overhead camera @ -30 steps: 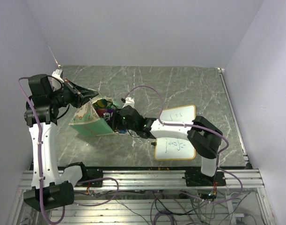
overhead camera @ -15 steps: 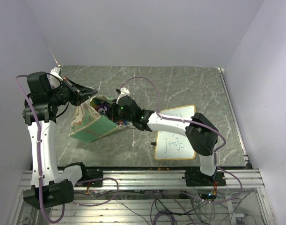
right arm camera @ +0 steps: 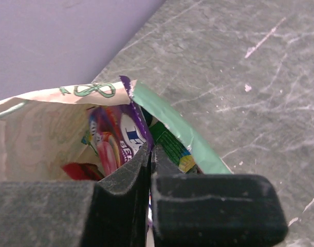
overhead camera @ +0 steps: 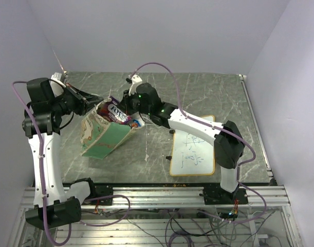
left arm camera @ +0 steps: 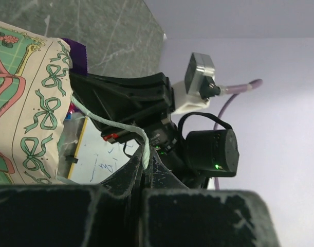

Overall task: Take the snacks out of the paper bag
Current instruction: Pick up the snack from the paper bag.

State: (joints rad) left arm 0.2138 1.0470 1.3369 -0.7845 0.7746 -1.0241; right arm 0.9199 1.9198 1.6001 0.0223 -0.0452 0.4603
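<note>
Left tool is pinching shut on the thin string handle, hanging the paper bag at a tilt with its mouth facing up and toward the right arm. The bag's lower edge is sitting low over the bench; cannot tell whether it is touching.

Right tool is clamping shut on the top edge of a purple packet, which is sticking part-way out of the bag mouth. A green packet and a red one are lying deeper inside.

Step in hand, as I am reading it: drawing the purple packet clear.
- Pull along the line of the mouth, up and outward, not across the rim.
- Hold the handle taut so the bag is not following the pull.
- The grip is on a thin glossy edge, so slipping is likely; go slowly.
- Clear the rim fully before swinging toward bare bench short of the whiteboard.
</note>
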